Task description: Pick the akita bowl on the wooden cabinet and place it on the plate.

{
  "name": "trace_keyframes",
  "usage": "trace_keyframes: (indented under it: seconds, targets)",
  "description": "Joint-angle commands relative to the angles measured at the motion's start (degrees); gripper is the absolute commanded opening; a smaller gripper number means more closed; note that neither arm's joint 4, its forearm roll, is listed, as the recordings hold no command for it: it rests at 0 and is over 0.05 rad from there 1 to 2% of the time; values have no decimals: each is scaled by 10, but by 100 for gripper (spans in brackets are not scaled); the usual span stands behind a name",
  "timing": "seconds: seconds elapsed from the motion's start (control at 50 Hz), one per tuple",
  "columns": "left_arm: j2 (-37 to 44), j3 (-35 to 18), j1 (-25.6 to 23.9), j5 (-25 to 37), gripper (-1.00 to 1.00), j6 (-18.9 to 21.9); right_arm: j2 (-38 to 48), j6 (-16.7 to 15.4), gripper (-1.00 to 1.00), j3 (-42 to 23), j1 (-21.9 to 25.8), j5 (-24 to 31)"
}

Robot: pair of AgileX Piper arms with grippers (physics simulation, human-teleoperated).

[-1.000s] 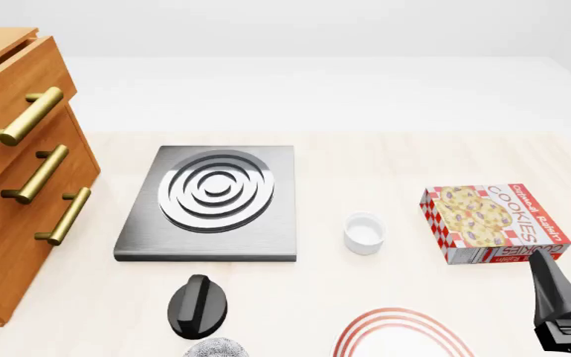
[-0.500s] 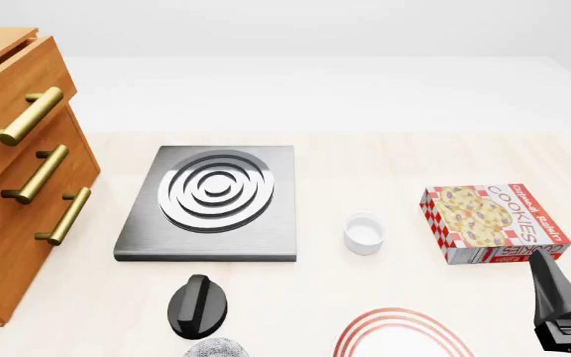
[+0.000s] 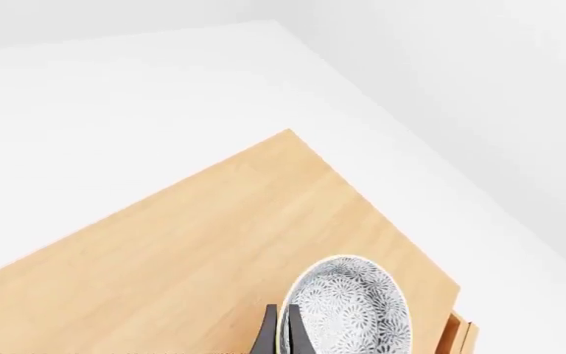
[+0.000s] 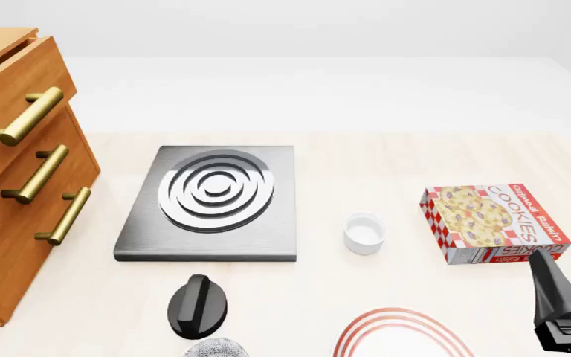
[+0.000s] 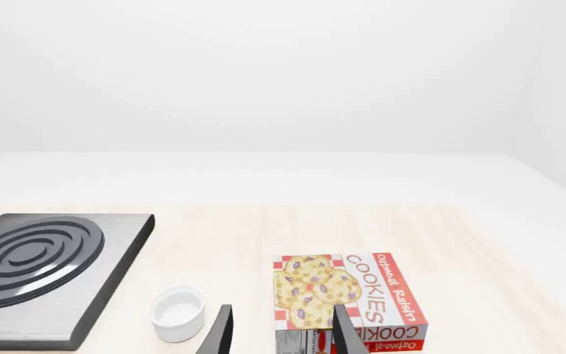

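two left fingers [image 3: 266, 335] pinching akita bowl [image 3: 352, 310] rim, above wooden cabinet [image 3: 194, 243]

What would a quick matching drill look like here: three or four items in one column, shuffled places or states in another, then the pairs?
Things:
1. akita bowl
2. plate
3. white cup
4. right gripper

States:
A. open, holding nothing
B. pinched at its rim by the left gripper
C. bare, at the table's near edge
D. between stove and cookie box

Pairs: 1-B, 2-C, 3-D, 4-A
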Motion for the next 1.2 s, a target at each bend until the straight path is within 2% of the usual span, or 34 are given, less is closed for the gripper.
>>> trace_keyframes:
  seconds: [0.02,0.32,0.76,0.92,1.2]
  targets:
    - [3,10,-8,5,-100,-14,0,0,100,0,0,0]
    - [-14,7,-15,31,-100,-72,0,0,100,0,0,0]
    - [-87,-9,-22,74,-100,-151,0,0,100,0,0,0]
    - [-112,-28,-41,98,-100,-163,0,0,100,0,0,0]
    - [-139,-40,-71,125,-100,-159,0,0,100,0,0,0]
